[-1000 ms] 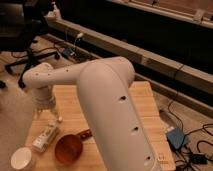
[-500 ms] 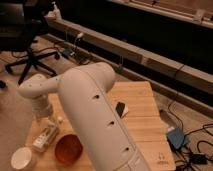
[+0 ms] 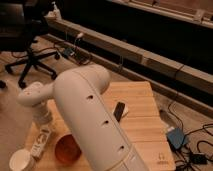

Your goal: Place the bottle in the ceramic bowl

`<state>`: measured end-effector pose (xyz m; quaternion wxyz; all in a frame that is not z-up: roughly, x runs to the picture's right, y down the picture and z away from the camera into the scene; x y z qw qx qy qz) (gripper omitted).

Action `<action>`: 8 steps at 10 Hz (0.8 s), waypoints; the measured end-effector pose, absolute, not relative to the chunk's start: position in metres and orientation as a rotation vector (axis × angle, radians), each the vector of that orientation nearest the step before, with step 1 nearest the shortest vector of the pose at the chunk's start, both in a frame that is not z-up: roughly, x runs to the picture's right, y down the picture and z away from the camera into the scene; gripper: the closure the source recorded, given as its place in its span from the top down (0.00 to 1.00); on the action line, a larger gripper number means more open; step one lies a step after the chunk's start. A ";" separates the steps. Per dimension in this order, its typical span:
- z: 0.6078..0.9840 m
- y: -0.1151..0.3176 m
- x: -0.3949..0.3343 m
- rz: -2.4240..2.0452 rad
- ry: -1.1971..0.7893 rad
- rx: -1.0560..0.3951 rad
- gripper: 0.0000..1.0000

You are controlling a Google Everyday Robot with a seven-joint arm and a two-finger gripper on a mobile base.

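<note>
Wooden surface [image 3: 142, 107], seen from above and behind my own arm [image 3: 95, 120], whose white shell fills the middle of the view.

My gripper [image 3: 45, 121] is low over the near-left part of the surface, pointing down, directly above the upper end of the bottle [image 3: 40, 143]. Whether my jaws are released or clenched, I cannot tell; contact with the bottle cannot be made out either.

The bottle lies flat on the wood, slanted, slim and white. It has a pale label with dark print, too small to read.

The ceramic bowl [image 3: 66, 149] sits just to the right of the bottle. It is glossy reddish-brown, and my arm partly covers it. The bottle is outside the bowl.

A white cup [image 3: 21, 161] stands at the near-left corner, close to the bottle's lower end.

A black block [image 3: 119, 111] lies well apart, mid-surface, right of my arm.

There is a small dark mark [image 3: 161, 156] printed at the near-right corner, not legible.

On the floor are an office chair [image 3: 30, 60] at far left and a blue box [image 3: 176, 137] with cables at right.
</note>
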<state>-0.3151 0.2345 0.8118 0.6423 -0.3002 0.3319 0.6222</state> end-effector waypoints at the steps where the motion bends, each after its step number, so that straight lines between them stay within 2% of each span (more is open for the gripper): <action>1: 0.810 0.232 -0.312 1.428 0.749 -0.658 0.45; 2: 0.806 0.229 -0.310 1.440 0.732 -0.631 0.35; 3: 0.805 0.231 -0.308 1.441 0.736 -0.624 0.31; 8: 0.805 0.231 -0.309 1.440 0.736 -0.624 0.30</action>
